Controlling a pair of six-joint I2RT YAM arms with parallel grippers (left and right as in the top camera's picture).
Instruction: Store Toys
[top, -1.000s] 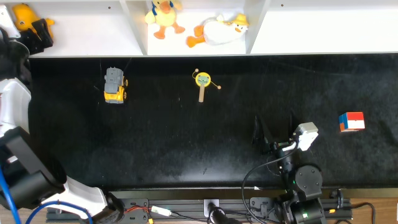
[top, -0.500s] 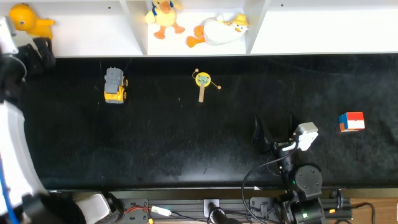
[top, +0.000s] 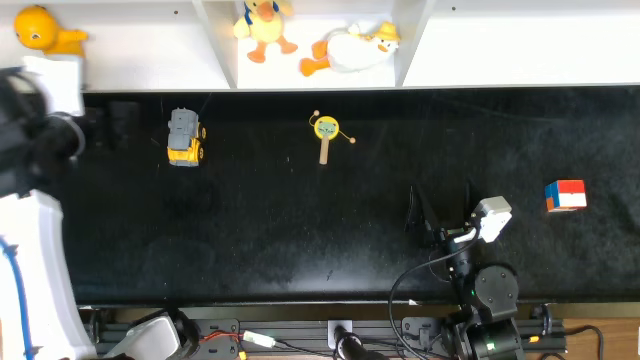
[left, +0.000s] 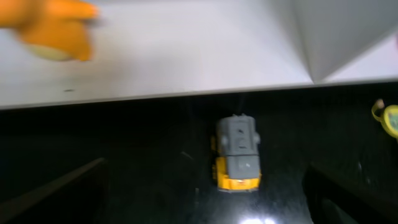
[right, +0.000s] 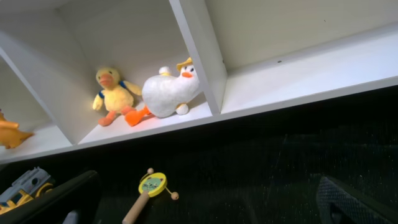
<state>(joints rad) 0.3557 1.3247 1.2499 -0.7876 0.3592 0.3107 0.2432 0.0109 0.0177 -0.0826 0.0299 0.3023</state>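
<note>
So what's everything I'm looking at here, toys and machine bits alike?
Shelf: one, white, along the table's far edge.
Orange toy: one, orange-yellow, left compartment.
Plush duck: one, yellow, middle compartment.
Plush goose: one, white with orange feet, beside the duck.
Toy truck: one, grey and yellow, table's left part.
Rattle: one, yellow-green, wooden handle, table's middle.
Cube: one, red, white, blue, table's right part.
Table: one, black.
Left gripper: one, black, open, beside the truck.
Right gripper: one, black, open, near edge.
</note>
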